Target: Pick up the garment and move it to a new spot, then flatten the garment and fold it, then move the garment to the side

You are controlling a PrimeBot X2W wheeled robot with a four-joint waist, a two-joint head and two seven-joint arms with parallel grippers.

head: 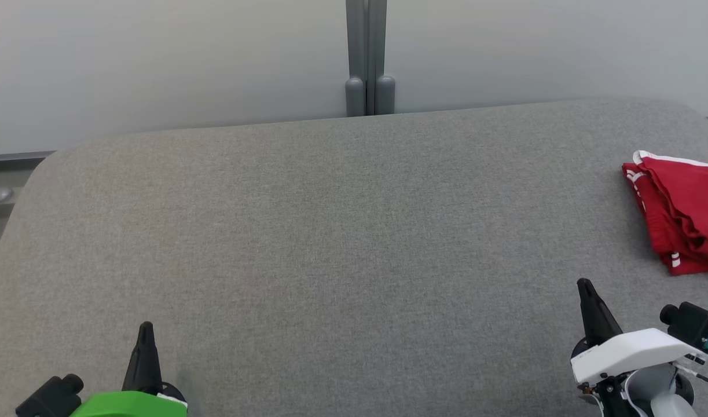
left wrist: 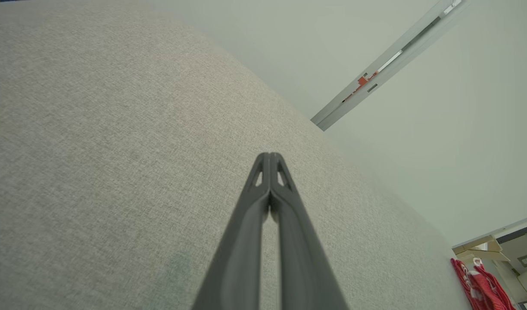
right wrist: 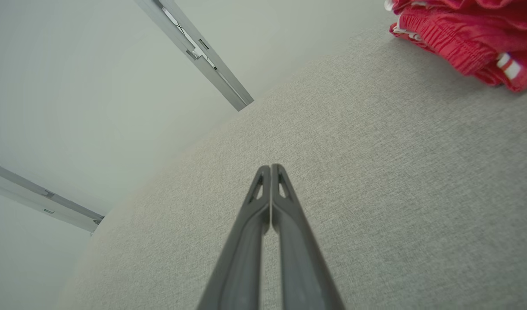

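Note:
A red garment [head: 681,208] with white trim lies folded at the right edge of the grey fabric surface [head: 342,243], partly cut off by the frame. It shows at the top right of the right wrist view [right wrist: 466,38] and small at the lower right of the left wrist view [left wrist: 481,286]. My right gripper [head: 585,284] is shut and empty, hovering near the front right, below and left of the garment. Low at the front left, my left gripper [head: 146,325] is shut with nothing in it. Both wrist views show fingertips pressed together, left gripper [left wrist: 270,155] and right gripper [right wrist: 270,167].
A pale wall runs behind the surface, with a grey vertical post [head: 366,58] at its middle. The surface has rounded far corners. Beyond its right end, a beige box-like object [left wrist: 478,245] is visible.

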